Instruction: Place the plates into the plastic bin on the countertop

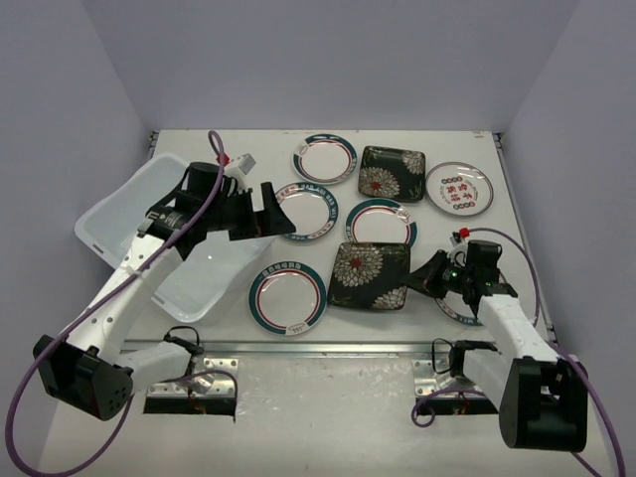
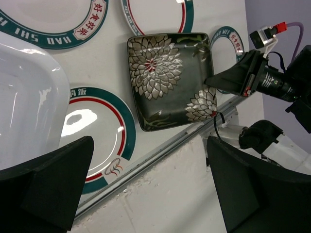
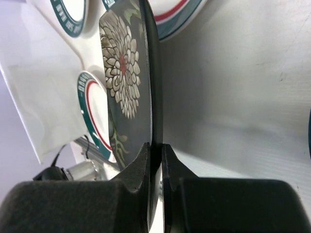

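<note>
A square black plate with white flowers [image 1: 371,274] is held just above the front of the countertop [image 1: 517,248]. My right gripper [image 1: 429,275] is shut on its right rim. The right wrist view shows both fingers [image 3: 141,165] pinching the edge of that plate [image 3: 124,77]. A second black plate [image 1: 392,173] and several round teal-rimmed plates [image 1: 288,297] lie spread over the countertop. One more round plate [image 1: 449,308] is partly hidden under the right arm. The plastic bin [image 1: 109,209] stands tilted at the left. My left gripper [image 1: 268,214] hangs open beside it, holding nothing, above a round plate [image 2: 97,131].
A metal rail [image 1: 328,349] runs along the front edge of the countertop. Grey walls close in the back and both sides. The left arm reaches across the bin's right side. Purple cables trail from both arms.
</note>
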